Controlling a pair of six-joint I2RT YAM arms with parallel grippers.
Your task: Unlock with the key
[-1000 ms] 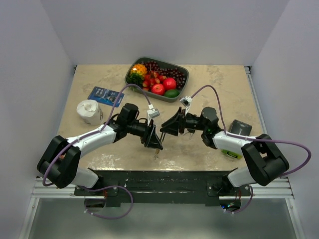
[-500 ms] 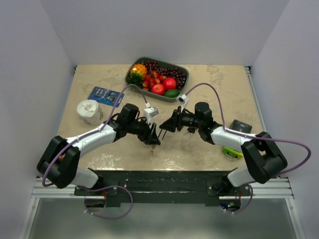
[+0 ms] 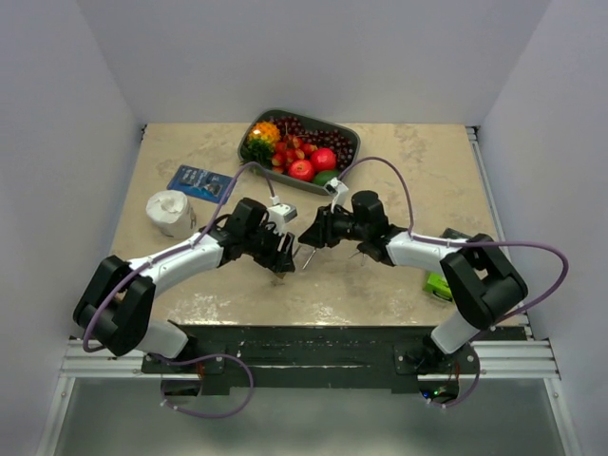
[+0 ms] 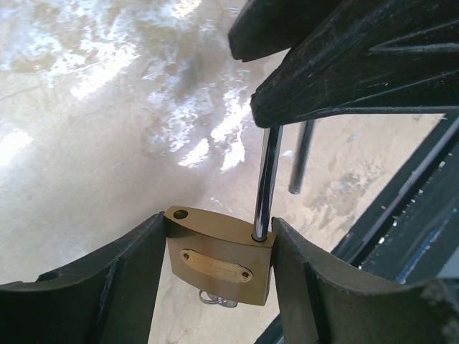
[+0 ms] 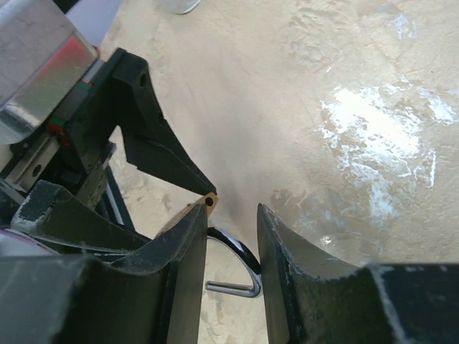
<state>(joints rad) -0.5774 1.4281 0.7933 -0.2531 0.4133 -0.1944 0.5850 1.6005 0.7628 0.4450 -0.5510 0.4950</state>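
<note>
Left gripper (image 4: 219, 233) pinches the brass padlock (image 4: 219, 261) by its flanks, over the table's near middle. The key (image 4: 215, 298) appears seated underneath. The shackle (image 4: 267, 172) is raised, one leg free of its hole. Right gripper (image 5: 233, 215) sits astride the shackle, jaws part-spread, contact unclear. Risk: an off-axis pull could twist the body out of the left pads or jar the key loose. Tabletop (image 3: 418, 161) is beige, mottled and glossy with glare. Plain pale walls enclose three sides.

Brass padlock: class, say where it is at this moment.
In the left wrist view, the brass padlock sits clamped between the left gripper's fingers, low centre; the right gripper is just above, at its steel shackle.
</note>
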